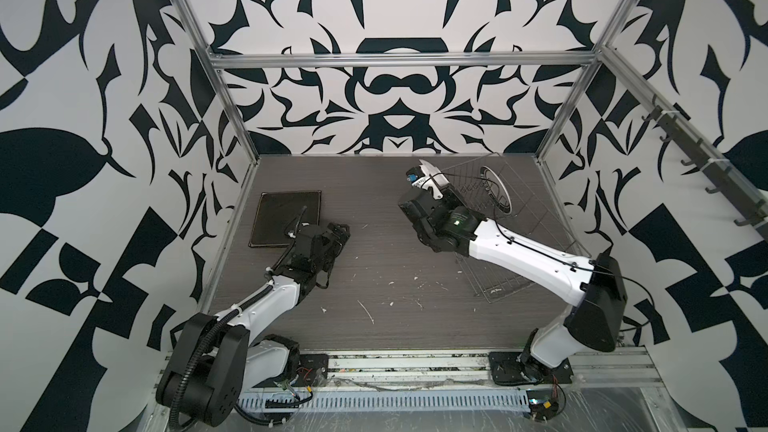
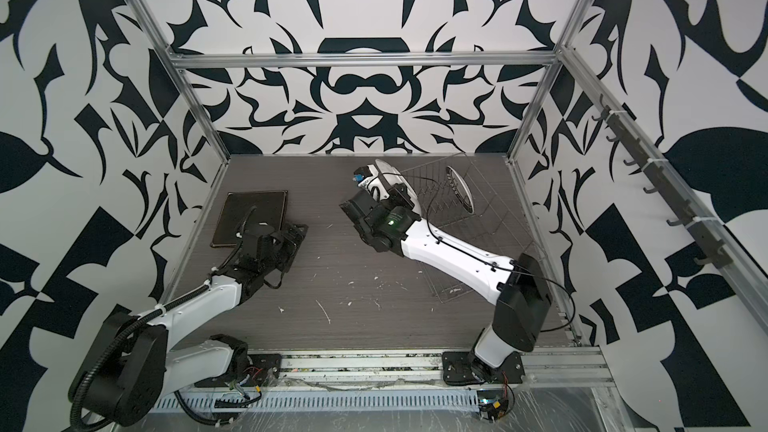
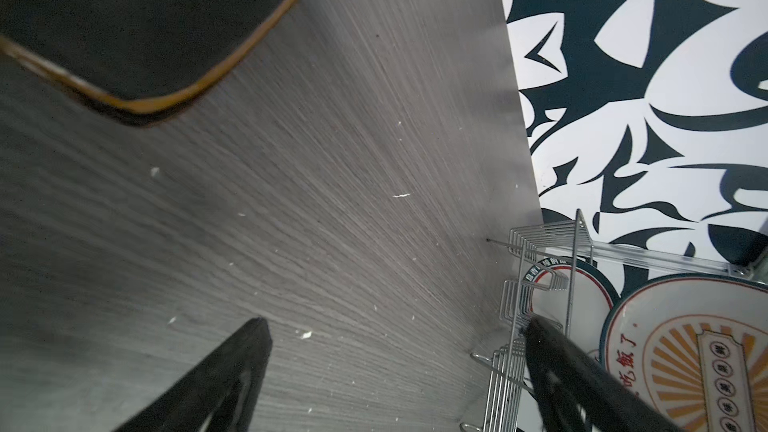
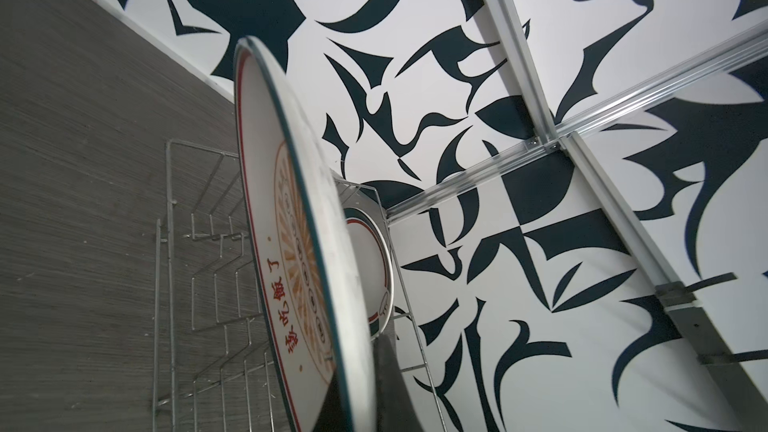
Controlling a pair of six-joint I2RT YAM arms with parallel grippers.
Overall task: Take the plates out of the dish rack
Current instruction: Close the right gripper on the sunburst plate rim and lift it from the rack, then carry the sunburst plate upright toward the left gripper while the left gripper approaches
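grip check: right gripper (image 1: 430,182) clamped on round sunburst plate (image 4: 266,151) beside dish rack (image 1: 492,280)

bearings are read on the table (image 1: 395,251) in both top views, with twelve at the back wall (image 1: 395,97). the dish rack occupies the one-to-four o'clock sector and runs obliquely from the back edge toward the front right. the right gripper sits between twelve and one o'clock, at the rack's left side. its jaws are closed on the rim of the round sunburst plate, which stands on edge with a slight tilt. whether that plate's lower rim is clear of the rack cannot be told. a second round plate (image 1: 496,191), dark-banded at the rim, stands upright in the rack's far end, apart from the held one. a black square plate (image 1: 282,214) lies flat on the table at ten o'clock, well apart from the rack. the left gripper (image 1: 340,234) hovers just off centre toward nine o'clock, beside that plate's near right corner. its jaws are spread wide with nothing between them. white flecks (image 1: 368,311) dot the table toward six o'clock.
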